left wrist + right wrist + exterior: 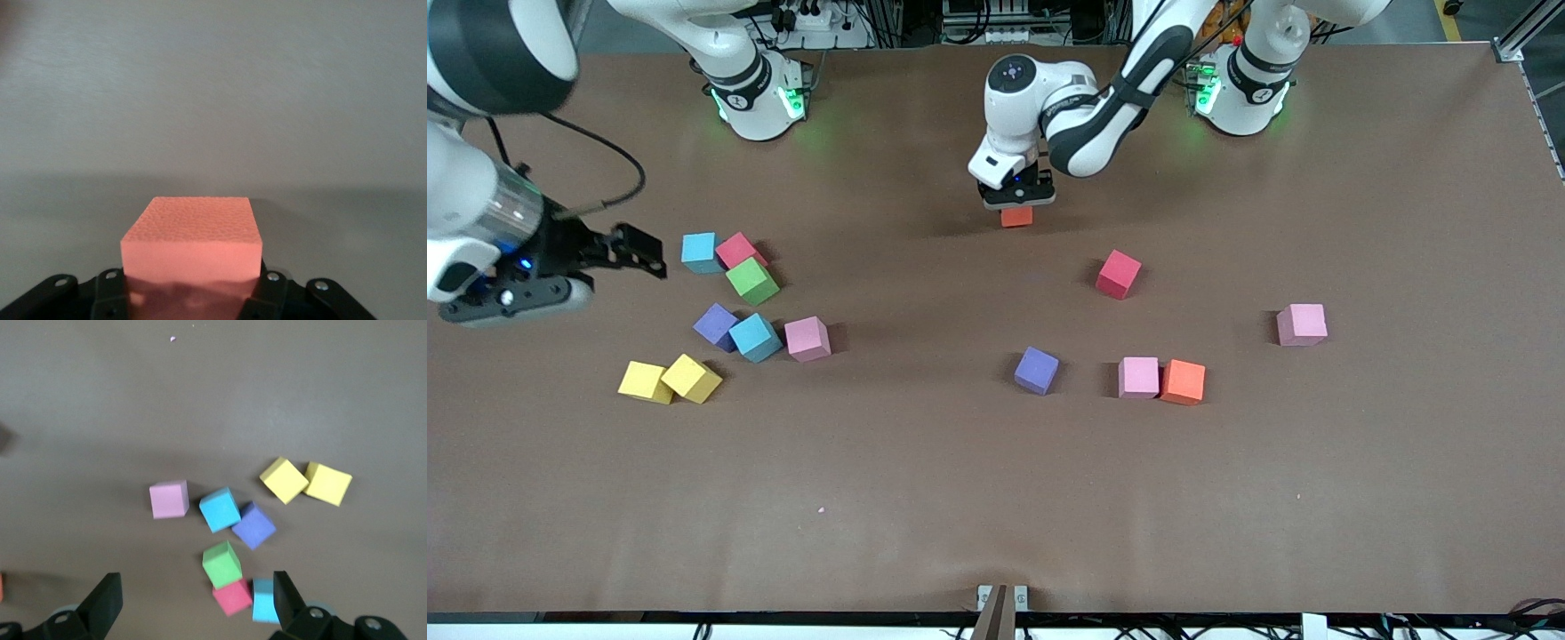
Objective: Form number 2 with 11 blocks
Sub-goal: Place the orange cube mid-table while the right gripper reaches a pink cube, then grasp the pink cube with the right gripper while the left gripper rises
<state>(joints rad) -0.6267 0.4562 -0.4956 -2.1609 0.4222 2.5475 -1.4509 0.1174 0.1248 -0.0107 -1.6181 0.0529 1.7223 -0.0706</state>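
Note:
My left gripper (1016, 201) is shut on an orange block (1016, 216) (191, 237), low over bare table in the middle, close to the robots' bases. Loose blocks lie scattered: red (1118, 274), purple (1037, 370), pink (1139, 377) touching orange (1183, 382), and pink (1302, 324). My right gripper (636, 249) (195, 607) hangs open over a cluster at the right arm's end: light blue (699, 252), red (232, 597), purple (716, 325), light blue (219, 509), pink (807, 339) and two yellow (646, 382) (692, 379). No number 2 is in view.
A green cube (751, 281) (222, 564) sits inside the cluster, touching the red block there. A brown mat (925, 498) covers the table. The arms' bases (758, 98) (1240, 89) stand along the farthest edge from the front camera.

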